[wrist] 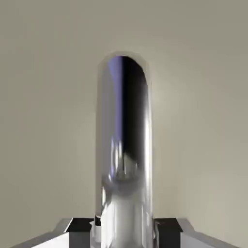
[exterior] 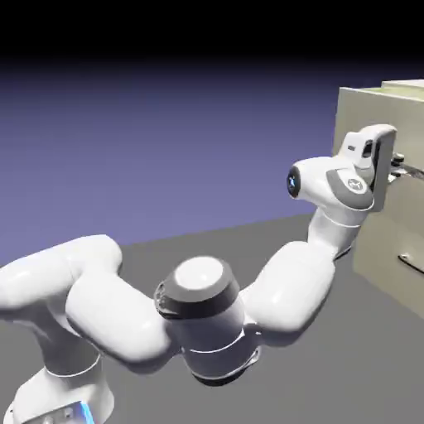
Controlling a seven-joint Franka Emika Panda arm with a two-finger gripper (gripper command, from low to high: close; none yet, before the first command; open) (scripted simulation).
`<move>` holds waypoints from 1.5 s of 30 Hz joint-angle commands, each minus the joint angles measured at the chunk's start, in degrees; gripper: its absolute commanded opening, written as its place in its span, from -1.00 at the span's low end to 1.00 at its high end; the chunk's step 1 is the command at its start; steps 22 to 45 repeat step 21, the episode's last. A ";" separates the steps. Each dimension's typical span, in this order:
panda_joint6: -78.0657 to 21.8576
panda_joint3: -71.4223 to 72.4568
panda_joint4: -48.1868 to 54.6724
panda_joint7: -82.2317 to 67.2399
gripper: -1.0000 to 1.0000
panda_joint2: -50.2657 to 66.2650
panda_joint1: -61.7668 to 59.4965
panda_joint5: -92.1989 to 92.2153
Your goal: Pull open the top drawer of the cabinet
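The beige cabinet (exterior: 389,240) stands at the exterior view's right edge. Its top drawer (exterior: 356,116) stands out a little beyond the front below it. My gripper (exterior: 396,162) is at the drawer's dark bar handle (exterior: 407,171), and the hand hides most of the bar. In the hand view the handle (wrist: 124,145) is a wide shiny metal bar running up the middle, against the pale drawer front (wrist: 43,97). My gripper (wrist: 124,227) is shut on the bar, with a grey fingertip (wrist: 80,225) pressed to each side.
The lower drawer's handle (exterior: 411,263) shows below, at the right edge. The arm's elbow (exterior: 199,290) and forearm fill the lower middle over the grey table (exterior: 149,240).
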 commanded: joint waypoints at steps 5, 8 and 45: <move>-3.19 0.70 -10.37 1.30 -1.00 0.57 -7.16 0.31; -4.90 1.24 -16.60 1.90 -1.00 0.96 -11.69 0.86; -9.53 4.12 -37.97 1.08 1.00 4.96 -28.59 4.85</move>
